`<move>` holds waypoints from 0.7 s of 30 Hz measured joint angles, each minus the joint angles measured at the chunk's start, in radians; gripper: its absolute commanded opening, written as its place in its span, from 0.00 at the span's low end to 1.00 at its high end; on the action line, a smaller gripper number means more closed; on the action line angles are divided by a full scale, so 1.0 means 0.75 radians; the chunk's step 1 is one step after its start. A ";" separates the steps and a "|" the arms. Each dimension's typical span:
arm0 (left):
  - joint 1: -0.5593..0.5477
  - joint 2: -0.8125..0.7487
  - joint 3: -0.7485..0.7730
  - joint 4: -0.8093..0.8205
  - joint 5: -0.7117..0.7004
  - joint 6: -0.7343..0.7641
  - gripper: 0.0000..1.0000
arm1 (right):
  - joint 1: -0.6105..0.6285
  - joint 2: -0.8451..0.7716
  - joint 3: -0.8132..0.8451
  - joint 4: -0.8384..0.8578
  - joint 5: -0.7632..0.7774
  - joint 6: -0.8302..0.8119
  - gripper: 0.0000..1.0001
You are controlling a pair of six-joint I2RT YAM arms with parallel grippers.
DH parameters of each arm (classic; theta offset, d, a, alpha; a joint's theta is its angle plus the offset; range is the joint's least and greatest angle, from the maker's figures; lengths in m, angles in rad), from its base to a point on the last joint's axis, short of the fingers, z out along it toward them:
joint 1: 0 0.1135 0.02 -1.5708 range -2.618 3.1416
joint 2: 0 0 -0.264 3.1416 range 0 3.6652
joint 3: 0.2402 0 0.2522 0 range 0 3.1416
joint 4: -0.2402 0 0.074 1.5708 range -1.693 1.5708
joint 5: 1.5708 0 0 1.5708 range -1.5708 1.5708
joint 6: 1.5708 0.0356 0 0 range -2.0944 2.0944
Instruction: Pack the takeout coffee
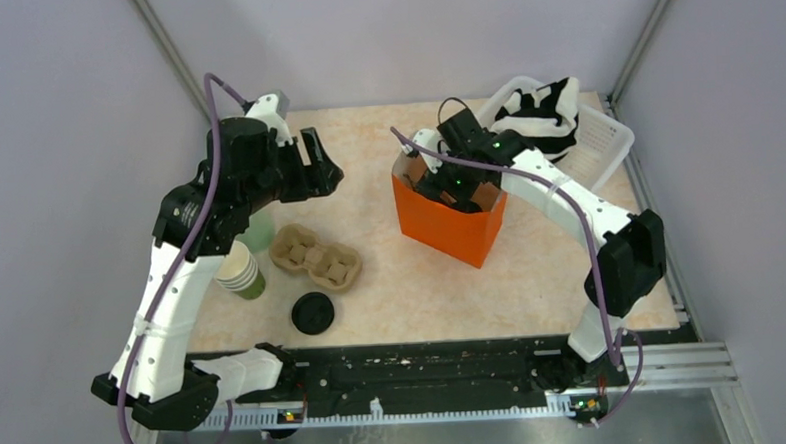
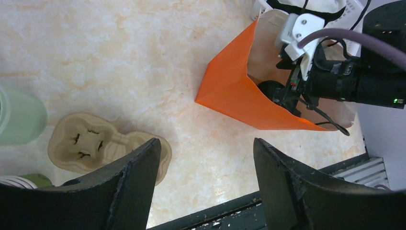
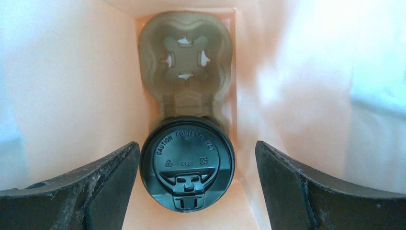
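Note:
The takeout coffee (image 3: 186, 163), seen from above as a black round lid, stands in one cup hole of a cardboard carrier (image 3: 186, 57) at the bottom of the orange paper bag (image 1: 439, 225). My right gripper (image 3: 196, 148) is lowered into the bag's mouth (image 1: 452, 184), open, with one jaw on each side of the lid and not clamping it. My left gripper (image 1: 322, 170) is open and empty, held above the table left of the bag (image 2: 230, 91). In the left wrist view (image 2: 207, 143) its jaws stand wide apart over bare table.
A second cardboard carrier (image 1: 315, 255) lies on the table at the left. Beside it are a stack of lidless green cups (image 1: 241, 272), a pale green bottle (image 1: 261, 228) and a loose black lid (image 1: 313, 313). A white basket (image 1: 611, 147) holding black-and-white cloth stands behind the bag.

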 measured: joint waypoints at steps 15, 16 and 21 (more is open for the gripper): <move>0.000 0.062 0.039 -0.034 0.034 -0.001 0.85 | 0.002 -0.026 0.276 -0.179 0.065 0.141 0.91; 0.000 0.062 0.040 -0.040 0.034 -0.003 0.86 | 0.003 -0.038 0.291 -0.194 0.070 0.156 0.92; 0.000 0.062 0.040 -0.074 0.034 -0.028 0.95 | 0.016 -0.112 0.373 -0.269 0.113 0.215 0.93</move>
